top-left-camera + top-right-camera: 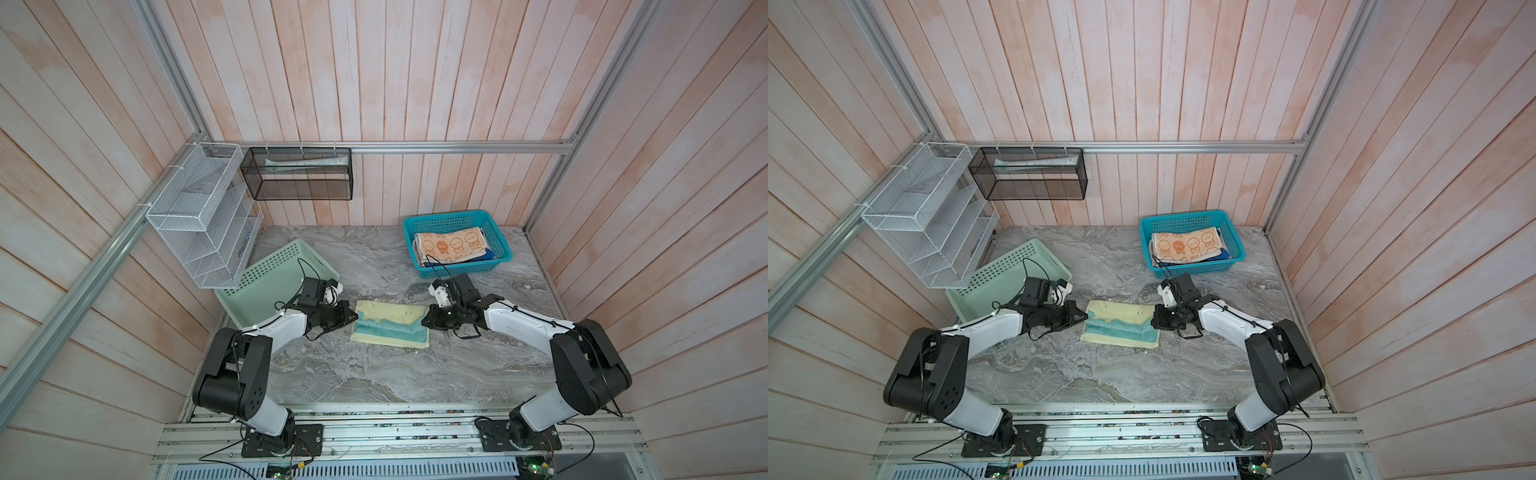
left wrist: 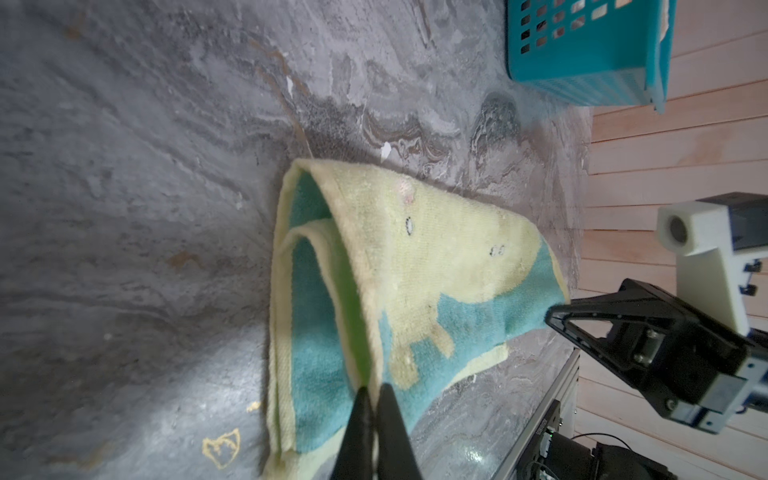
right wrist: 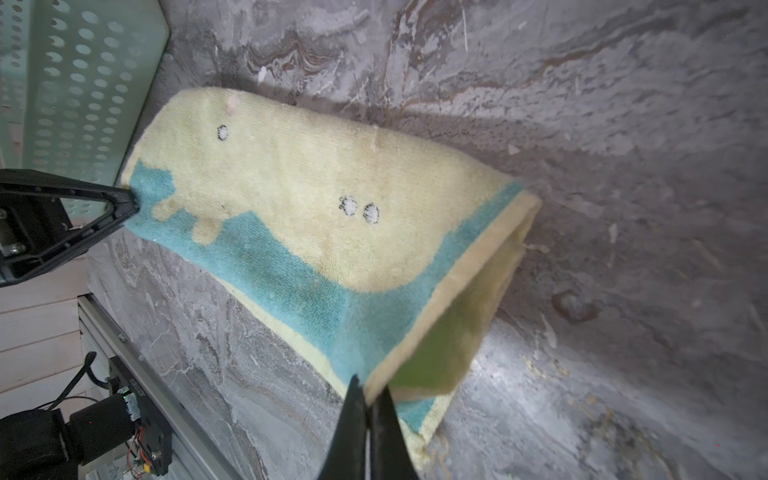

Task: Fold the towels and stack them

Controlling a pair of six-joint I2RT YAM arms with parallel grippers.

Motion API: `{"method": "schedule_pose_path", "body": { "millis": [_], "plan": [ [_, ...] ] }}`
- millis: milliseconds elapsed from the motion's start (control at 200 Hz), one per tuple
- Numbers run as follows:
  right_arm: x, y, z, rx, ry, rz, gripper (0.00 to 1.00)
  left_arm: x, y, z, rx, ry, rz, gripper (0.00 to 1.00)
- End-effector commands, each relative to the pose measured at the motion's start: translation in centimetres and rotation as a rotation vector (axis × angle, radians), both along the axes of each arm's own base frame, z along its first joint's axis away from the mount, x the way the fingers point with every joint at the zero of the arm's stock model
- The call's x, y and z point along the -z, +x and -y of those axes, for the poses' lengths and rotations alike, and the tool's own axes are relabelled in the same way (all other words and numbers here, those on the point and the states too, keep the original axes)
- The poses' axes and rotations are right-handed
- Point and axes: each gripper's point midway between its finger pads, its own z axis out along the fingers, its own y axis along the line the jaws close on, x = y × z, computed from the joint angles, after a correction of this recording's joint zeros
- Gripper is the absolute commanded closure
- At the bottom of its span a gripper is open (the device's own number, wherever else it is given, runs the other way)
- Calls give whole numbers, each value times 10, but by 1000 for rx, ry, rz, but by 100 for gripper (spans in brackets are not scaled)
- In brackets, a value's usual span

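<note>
I'm working in a robotics lab test cell dressed like a home corner. An aluminium frame [image 1: 415, 146] holds plank-print wall panels [image 1: 415, 83], with a black mesh rack [image 1: 297, 173] and a white one [image 1: 195, 216] zip-tied on at far left. At the near edge of the marble-print tabletop [image 1: 374, 374], my arms [image 1: 286, 328] bolt to rails [image 1: 399, 432] beside bare circuit boards [image 1: 276, 471].

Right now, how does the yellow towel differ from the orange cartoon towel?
The yellow towel lies on the table, the orange towel in the teal basket. The left gripper and right gripper pinch the yellow towel's ends; nothing touches the orange towel. Only the orange one is fully folded.
</note>
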Motion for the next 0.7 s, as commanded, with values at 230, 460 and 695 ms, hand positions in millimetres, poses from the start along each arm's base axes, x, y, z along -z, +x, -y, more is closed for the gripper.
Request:
{"method": "schedule_pose_path", "body": {
  "millis": [230, 460, 695],
  "plan": [
    [-5, -40, 11, 22, 49, -83, 100, 10, -37, -16, -5, 54, -74, 100],
    [19, -66, 21, 42, 36, -179, 50, 30, -54, -37, -102, 152, -148, 62],
    [12, -44, 31, 117, 34, -144, 40, -19, -17, -18, -105, 136, 8, 66]
  ]
}}
